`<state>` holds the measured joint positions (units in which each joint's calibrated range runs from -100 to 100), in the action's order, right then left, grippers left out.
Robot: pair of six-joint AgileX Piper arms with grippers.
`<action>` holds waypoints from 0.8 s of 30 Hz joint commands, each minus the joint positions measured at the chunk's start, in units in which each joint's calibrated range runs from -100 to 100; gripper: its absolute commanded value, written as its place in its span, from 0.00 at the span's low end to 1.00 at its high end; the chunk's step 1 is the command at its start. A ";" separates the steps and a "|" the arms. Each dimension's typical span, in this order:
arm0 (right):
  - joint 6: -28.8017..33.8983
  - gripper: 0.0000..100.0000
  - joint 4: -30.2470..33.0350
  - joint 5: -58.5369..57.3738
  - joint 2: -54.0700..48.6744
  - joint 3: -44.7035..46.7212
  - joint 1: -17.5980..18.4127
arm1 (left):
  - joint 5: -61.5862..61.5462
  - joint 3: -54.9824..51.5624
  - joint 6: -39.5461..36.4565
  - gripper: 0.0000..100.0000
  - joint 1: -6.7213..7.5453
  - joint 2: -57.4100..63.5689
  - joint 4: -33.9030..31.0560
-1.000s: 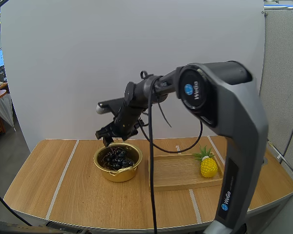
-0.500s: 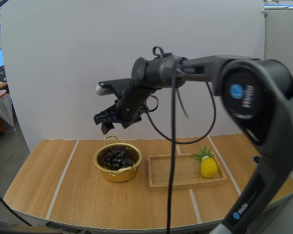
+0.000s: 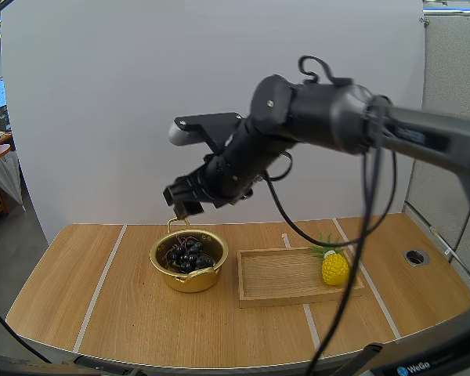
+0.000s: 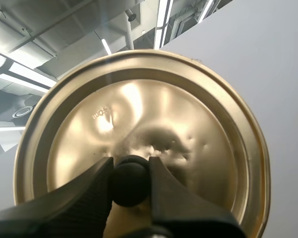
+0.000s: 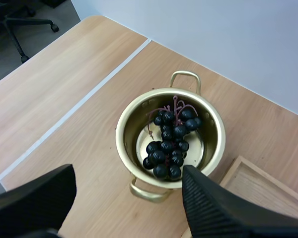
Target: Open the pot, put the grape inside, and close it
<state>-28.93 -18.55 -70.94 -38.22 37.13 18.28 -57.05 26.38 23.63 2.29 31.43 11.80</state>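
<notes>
A gold pot (image 3: 189, 272) stands uncovered on the table, left of centre, with a dark bunch of grapes (image 3: 187, 256) inside it. My right gripper (image 3: 178, 205) hangs open well above the table, in front of the pot, holding nothing. From the right wrist view, the pot (image 5: 128, 130) and the grapes (image 5: 170, 143) lie ahead of and below the right gripper (image 5: 129, 174), whose fingers (image 5: 211, 206) stand wide apart. My left gripper (image 4: 130, 182) is shut on the black knob (image 4: 130, 174) of the gold lid (image 4: 188, 124), held up in the air.
A wooden tray (image 3: 276, 276) lies right of the pot, with a yellow toy pineapple (image 3: 334, 266) at its right end. The tray's corner (image 5: 253, 184) sits close beside the pot. Bare wood with white tape lines (image 3: 100, 286) stretches to the left.
My right gripper has risen out of the pot's mouth, leaving the grapes inside. The right arm has swung back and to the right, and the gripper now hangs high in front of the pot.
</notes>
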 commanded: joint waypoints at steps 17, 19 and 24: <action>-0.46 0.37 3.96 4.62 -12.45 13.62 -0.16 | 2.70 0.24 -0.82 0.00 0.17 0.32 -0.02; -0.46 0.00 3.84 4.62 -12.45 13.62 -0.16 | 2.70 0.24 -0.82 0.00 0.17 0.32 -0.02; -0.46 0.00 3.84 6.07 -12.45 13.62 -0.16 | 2.70 0.24 -0.82 0.00 0.17 0.32 -0.02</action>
<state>-28.93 -14.89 -66.44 -49.91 50.58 18.28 -57.05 26.38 23.63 2.29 31.43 11.80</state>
